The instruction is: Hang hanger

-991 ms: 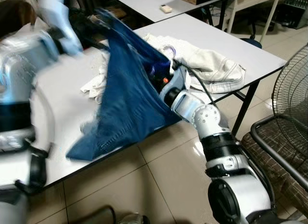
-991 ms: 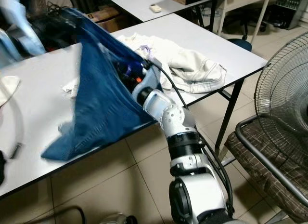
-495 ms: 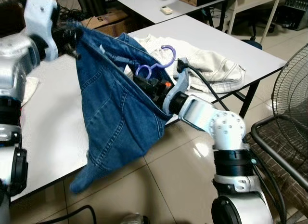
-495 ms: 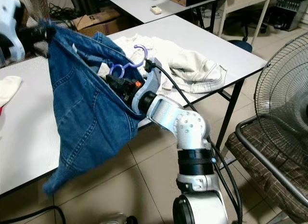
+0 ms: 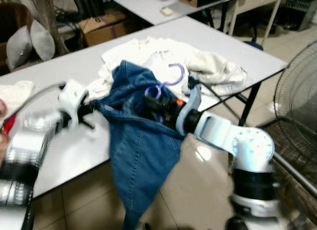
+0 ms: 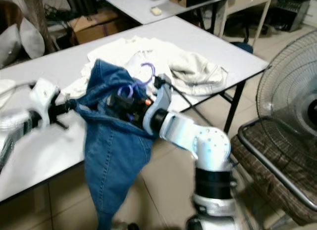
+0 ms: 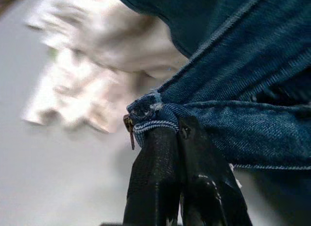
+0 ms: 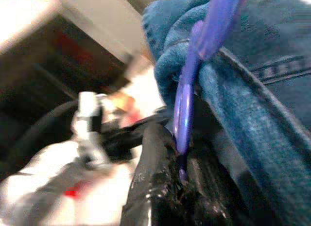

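Holding a blue denim garment between both arms, the robot stands at the near edge of a white table with the purple hanger partly inside the garment. The left gripper is clamped on a corner of the garment — its two black fingers pressed together over the denim hem — and pulls that corner out to the left, apparently to keep the opening stretched. The right gripper is closed on the hanger's stem, with denim bunched over it; the hook rises clear of the cloth just beyond that gripper, toward the far side of the table. Most of the garment hangs below the table edge toward the tiled floor, so its weight is borne by the two grips rather than by the table.

Behind the garment lies a heap of white clothes, untouched. A standing fan is at the far right.

Judged from this arrangement, the garment is being carried on the hanger toward a hanging place — none can be made out here, so the hanging step itself is not yet done.
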`<state>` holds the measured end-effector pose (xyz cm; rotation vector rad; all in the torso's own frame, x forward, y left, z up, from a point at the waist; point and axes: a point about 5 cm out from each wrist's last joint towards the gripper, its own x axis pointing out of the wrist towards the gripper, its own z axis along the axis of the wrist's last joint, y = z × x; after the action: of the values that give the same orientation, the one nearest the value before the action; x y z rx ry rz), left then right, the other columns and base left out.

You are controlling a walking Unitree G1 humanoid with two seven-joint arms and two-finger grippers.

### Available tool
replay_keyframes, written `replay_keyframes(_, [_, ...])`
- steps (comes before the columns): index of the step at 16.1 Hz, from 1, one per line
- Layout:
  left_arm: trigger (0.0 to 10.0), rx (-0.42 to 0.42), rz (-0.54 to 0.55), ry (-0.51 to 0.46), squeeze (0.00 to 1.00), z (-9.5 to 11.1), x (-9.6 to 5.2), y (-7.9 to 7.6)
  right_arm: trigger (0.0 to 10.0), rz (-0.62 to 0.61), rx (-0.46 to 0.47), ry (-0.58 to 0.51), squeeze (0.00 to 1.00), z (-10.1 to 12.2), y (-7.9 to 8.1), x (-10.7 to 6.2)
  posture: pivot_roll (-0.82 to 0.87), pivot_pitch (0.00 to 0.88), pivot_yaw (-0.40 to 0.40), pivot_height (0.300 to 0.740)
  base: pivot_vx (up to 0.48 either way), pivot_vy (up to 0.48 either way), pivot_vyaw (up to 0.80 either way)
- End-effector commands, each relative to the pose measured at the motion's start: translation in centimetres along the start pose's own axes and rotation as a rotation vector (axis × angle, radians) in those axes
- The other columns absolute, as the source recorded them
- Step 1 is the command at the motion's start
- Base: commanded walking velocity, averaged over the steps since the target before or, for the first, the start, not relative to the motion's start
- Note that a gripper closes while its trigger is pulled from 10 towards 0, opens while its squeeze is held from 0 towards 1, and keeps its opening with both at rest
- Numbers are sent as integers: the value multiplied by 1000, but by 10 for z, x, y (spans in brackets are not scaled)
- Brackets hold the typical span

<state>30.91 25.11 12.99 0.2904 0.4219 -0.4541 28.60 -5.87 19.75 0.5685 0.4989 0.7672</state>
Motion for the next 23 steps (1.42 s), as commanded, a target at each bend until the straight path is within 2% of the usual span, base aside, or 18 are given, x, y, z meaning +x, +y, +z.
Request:
replay_keyframes(1, [0,-59,29,108,0,-31,-8,-6,10000,8,-141,-70,0,16,9,-10,-131,0,114,740,0,0,0])
replay_keyframes(2, [0,-74,11,117,0,-40,-9,-16,10000,5,-168,-73,0,17,9,-12,-134,0,104,740,0,0,0])
replay_keyframes(4, [0,-126,-67,107,0,-58,-11,-54,10000,27,-239,-125,0,26,15,-21,-140,0,87,740,0,0,0])
replay_keyframes(5, [0,-153,-72,70,0,-57,-10,-65,10000,21,-266,-145,0,31,17,-23,-146,0,78,740,0,0,0])
replay_keyframes(6, [0,-161,-73,54,0,-56,-9,-69,10000,18,-280,-154,0,33,17,-23,-146,0,76,740,0,0,0])
replay_keyframes(7, [10000,-188,-60,-7,0,-50,-9,-73,10000,20,-310,-163,0,36,18,-24,-143,0,70,740,0,0,0])
replay_keyframes(8, [10000,-204,-20,-112,1000,-37,-11,-72,10000,27,-341,-163,0,38,18,-24,-135,0,63,740,0,0,800])
replay_keyframes(9, [10000,-203,15,-170,1000,-30,-13,-70,10000,26,-355,-164,0,39,18,-23,-135,0,63,740,0,0,800])
replay_keyframes(10, [10000,-263,42,-232,1000,-20,-19,-68,10000,36,-370,-159,0,39,18,-24,-120,0,57,740,0,0,800])
replay_keyframes(11, [10000,-263,42,-232,1000,-20,-19,-68,10000,36,-370,-159,0,39,18,-24,-120,0,57,740,0,0,800])
replay_keyframes(13, [10000,-231,149,-289,1000,-10,-28,-62,10000,44,-363,-156,0,39,16,-24,-110,0,59,740,0,0,800])
replay_keyframes(14, [10000,-241,145,-294,1000,-10,-31,-61,10000,56,-357,-154,0,39,16,-24,-102,0,57,740,0,0,800])
replay_keyframes(15, [10000,-247,132,-290,1000,-10,-32,-62,10000,64,-351,-152,0,39,16,-24,-102,0,57,740,0,0,800])
replay_keyframes(16, [10000,-273,59,-275,1000,-11,-38,-68,10000,77,-354,-137,0,36,16,-25,-98,0,56,740,0,0,800])
replay_keyframes(18, [10000,-313,-80,-238,1000,-14,-51,-87,10000,82,-361,-117,0,33,15,-26,-89,0,58,740,0,0,800])
replay_keyframes(20, [10000,-254,-153,-207,1000,-20,-63,-101,10000,69,-385,-91,0,29,13,-27,-83,0,54,740,0,0,800])
replay_keyframes(22, [10000,-235,-162,-197,1000,-25,-77,-107,10000,62,-414,-46,0,22,11,-31,-72,0,28,740,0,0,800])
replay_keyframes(23, [10000,-242,-159,-192,1000,-28,-92,-109,10000,46,-468,15,0,12,9,-36,-67,0,9,740,0,0,800])
